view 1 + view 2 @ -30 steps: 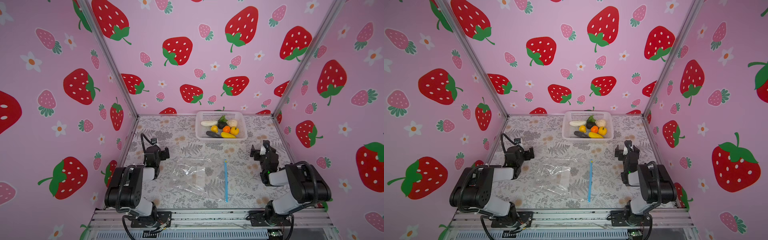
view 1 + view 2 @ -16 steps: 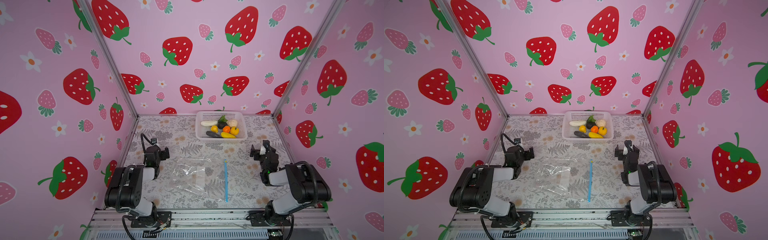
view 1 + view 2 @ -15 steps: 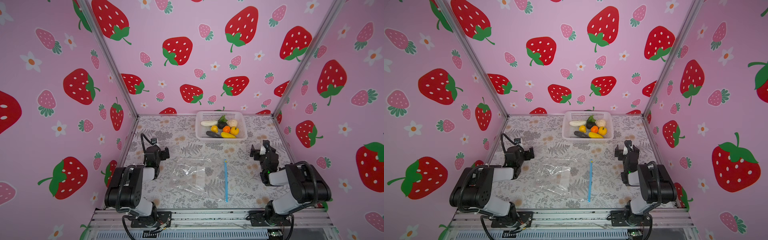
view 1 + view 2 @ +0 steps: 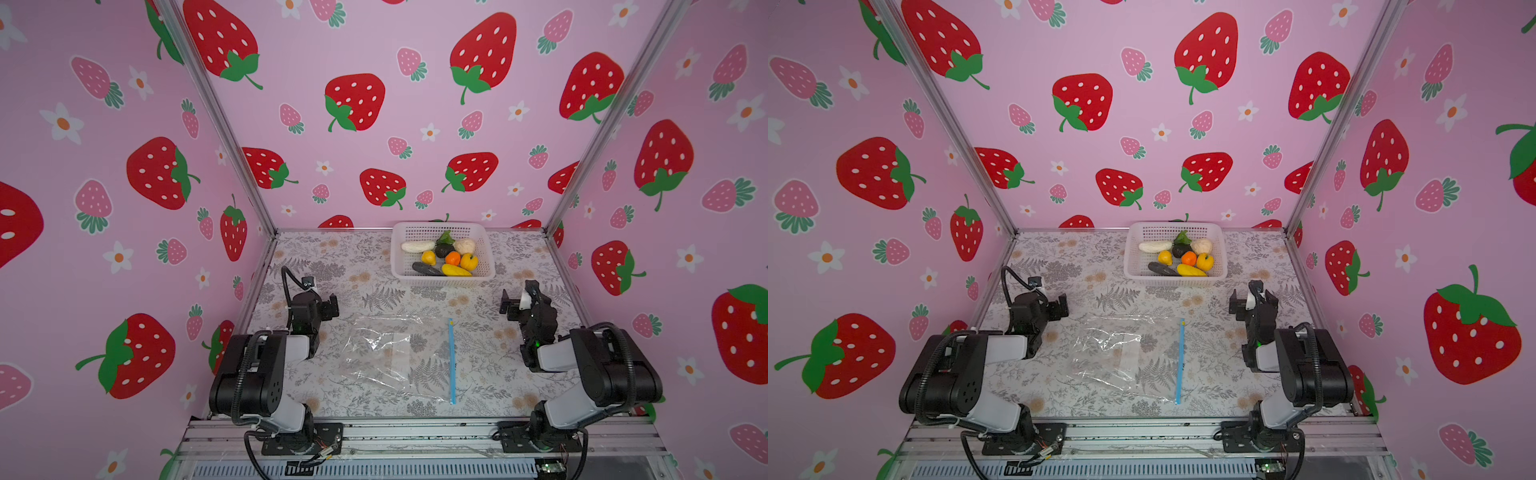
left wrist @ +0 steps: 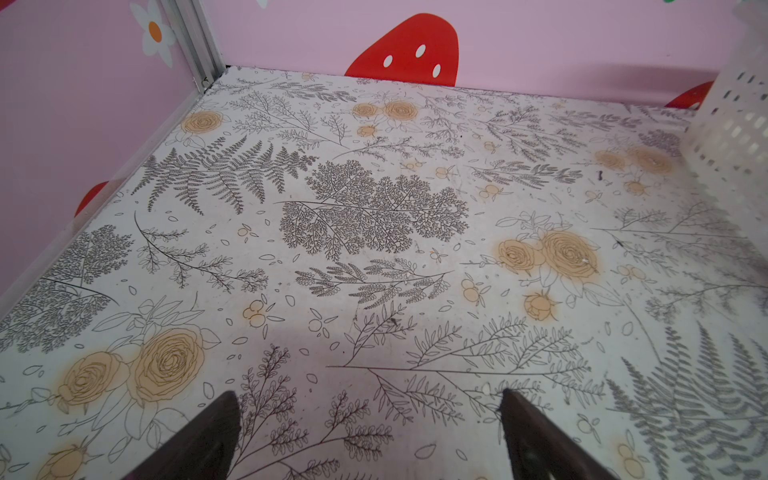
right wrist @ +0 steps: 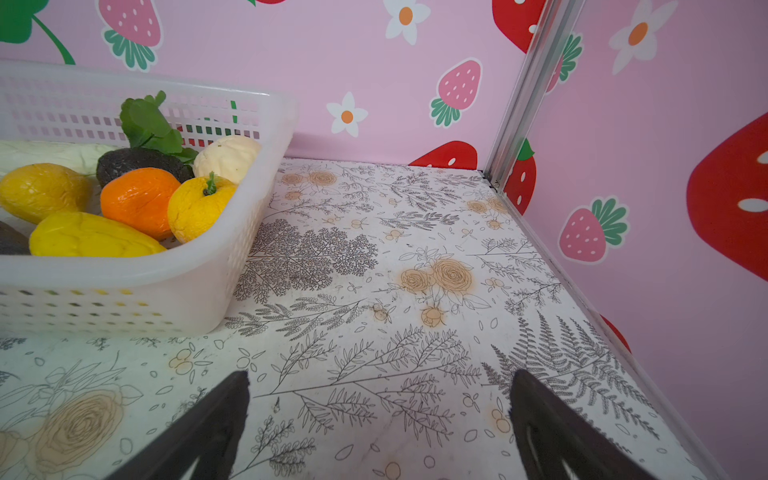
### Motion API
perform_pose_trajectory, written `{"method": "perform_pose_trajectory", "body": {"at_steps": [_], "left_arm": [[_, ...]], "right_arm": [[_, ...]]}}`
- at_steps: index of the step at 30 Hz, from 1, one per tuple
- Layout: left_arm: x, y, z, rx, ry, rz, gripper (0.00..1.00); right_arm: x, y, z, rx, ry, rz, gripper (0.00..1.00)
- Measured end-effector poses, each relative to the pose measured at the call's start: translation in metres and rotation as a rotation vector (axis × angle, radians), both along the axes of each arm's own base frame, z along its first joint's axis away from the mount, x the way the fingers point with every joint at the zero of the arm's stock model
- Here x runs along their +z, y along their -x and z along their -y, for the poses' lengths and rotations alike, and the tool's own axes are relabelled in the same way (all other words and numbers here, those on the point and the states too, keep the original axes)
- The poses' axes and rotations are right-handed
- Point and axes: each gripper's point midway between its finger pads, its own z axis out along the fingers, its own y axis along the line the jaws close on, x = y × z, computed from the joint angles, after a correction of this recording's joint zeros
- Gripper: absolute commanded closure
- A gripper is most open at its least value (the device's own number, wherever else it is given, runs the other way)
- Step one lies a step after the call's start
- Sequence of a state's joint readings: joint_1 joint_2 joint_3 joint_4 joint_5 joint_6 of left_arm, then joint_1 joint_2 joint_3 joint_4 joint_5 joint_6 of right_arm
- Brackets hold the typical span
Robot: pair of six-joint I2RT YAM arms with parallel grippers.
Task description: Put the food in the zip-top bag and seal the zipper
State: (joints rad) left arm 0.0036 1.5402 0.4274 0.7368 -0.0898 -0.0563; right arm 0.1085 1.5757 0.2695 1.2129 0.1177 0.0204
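Bright, even light; wide-angle edge distortion.

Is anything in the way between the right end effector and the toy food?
Only the white basket: the food sits inside its walls, so the open right end effector would likely reach in from above.

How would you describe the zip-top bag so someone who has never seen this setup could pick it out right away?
Start at the floral-print table; a white basket of food sits at its far edge. Nearer the camera, mid-table, the zip-top bag lies flat. Unlike the basket, it is clear and crinkly, with a light-blue zipper along one edge.
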Motion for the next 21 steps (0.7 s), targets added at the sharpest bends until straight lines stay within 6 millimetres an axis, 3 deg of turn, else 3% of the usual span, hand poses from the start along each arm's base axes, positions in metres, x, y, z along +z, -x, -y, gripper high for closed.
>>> {"method": "perform_pose_trajectory", "body": {"at_steps": [13,17,21], "left_arm": [[0.003,-0.002,-0.002,0.021,-0.016,-0.044,0.01],[0.047,-0.017,-0.006,0.049,-0.008,-0.017,0.01],[0.100,-0.034,0.004,0.060,0.055,0.013,0.00]], "right_arm": [[0.006,0.002,0.002,-0.013,0.001,0.015,0.01],[0.040,0.008,-0.005,-0.045,0.022,0.081,0.01],[0.080,0.012,-0.032,-0.019,-0.018,0.144,0.01]]}}
